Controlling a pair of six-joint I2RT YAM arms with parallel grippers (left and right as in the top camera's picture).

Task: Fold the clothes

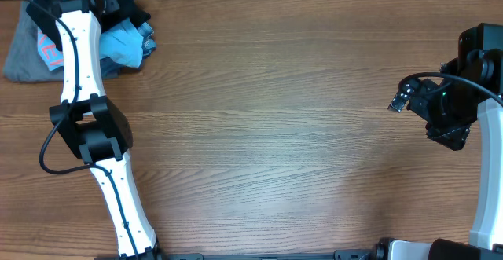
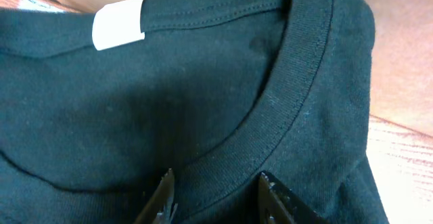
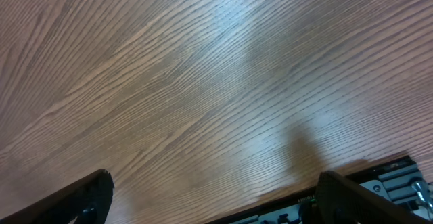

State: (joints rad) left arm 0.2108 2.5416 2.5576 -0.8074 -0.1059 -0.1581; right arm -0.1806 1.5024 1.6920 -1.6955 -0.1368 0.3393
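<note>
Black T-shirt (image 2: 135,116), ribbed collar (image 2: 298,88), white tag (image 2: 120,22); left gripper (image 2: 216,195) astride collar, grip unclear; right gripper (image 3: 213,197) spread wide.

Left arm (image 1: 78,71) reaches to the far left corner of the wooden table (image 1: 275,134), its end over a heap: grey garment (image 1: 20,56), light blue shirt (image 1: 126,44) with red lettering, black T-shirt (image 1: 130,9) bunched. Right arm (image 1: 452,111) at right edge.
</note>
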